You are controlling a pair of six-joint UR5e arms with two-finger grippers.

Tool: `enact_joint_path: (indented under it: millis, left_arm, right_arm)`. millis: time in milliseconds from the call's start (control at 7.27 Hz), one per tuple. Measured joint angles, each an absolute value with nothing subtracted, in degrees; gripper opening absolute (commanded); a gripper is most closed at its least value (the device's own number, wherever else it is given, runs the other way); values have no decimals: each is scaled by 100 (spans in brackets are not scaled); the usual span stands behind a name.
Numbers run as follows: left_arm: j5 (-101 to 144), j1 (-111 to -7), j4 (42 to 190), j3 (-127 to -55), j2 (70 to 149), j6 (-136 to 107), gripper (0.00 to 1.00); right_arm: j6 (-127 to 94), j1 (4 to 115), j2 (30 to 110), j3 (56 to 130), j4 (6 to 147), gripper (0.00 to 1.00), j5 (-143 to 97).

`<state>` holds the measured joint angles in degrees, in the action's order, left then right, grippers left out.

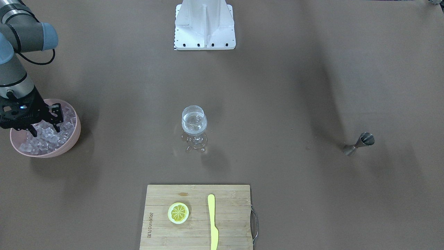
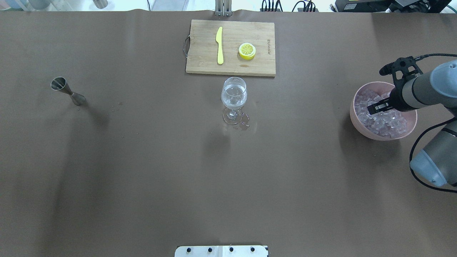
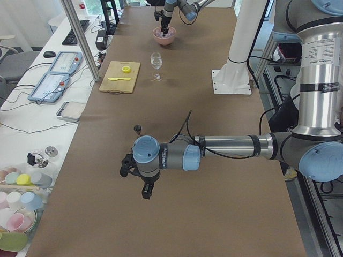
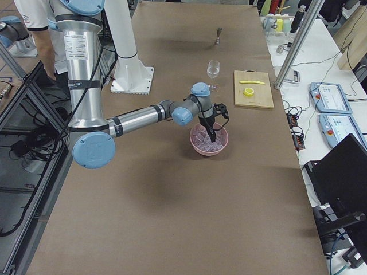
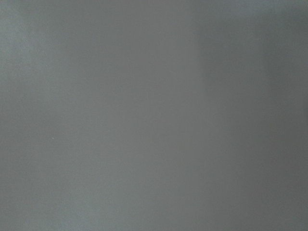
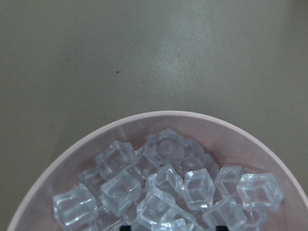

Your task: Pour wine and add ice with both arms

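The right arm reaches down over the pink bowl at the robot's right end of the surface. The right gripper hangs with its jaws spread fairly wide and grips nothing. The ice lies heaped in the bowl directly under and around the fingertips. In the right wrist view the two dark tips just show at the bottom edge, with several cubes between and ahead of them. The tips seem to be down among the top cubes, though I cannot say for certain that they touch.

The wine sits in the stemmed glass, upright at the middle of the surface and well apart from the bowl and the right gripper. A small wet patch lies beside the glass's foot.

The left arm stretches out low over bare surface far from the glass. The left gripper appears only in the side view, so I cannot tell how its jaws stand.

The metal jigger stands on the surface at the robot's left. Past the glass on the side away from the robot, the wooden board carries a lemon slice and a yellow knife, apart from each other.
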<state>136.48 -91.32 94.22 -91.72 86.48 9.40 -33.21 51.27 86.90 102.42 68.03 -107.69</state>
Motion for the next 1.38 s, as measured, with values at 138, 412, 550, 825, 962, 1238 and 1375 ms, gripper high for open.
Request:
enact_joint_path:
  millis: [138,412,550,825,962,1238,1375]
  left_arm:
    - [13646,-9132,9422,-9165,8649,940,98]
    - [13649,-9132,9422,-9159,8650,941,98]
    - [13649,-9132,9422,-9159,8654,939,98]
    - [13649,-9132,9424,-9158,8656,933,98]
    - [13649,-9129,9425,-9158,8657,932,98]
    - [13650,-9125,9426,-9150,8663,930,98]
    - [13649,-9123,9424,-9145,8664,926,98]
  right_arm:
    - [-3325,5128,8687,10242,6803,0,-10770]
    - [-3345,5167,8665,10282,6804,0,-10822]
    - [-3355,5344,8579,10311,6826,0,-11081]
    - [-3420,5808,8334,10588,6968,0,-11818]
    - [-3531,5907,8055,10767,7063,0,-11996]
    - [-4134,5806,7247,10860,7123,0,-12091]
    - [-4743,5577,6855,10863,7120,0,-12079]
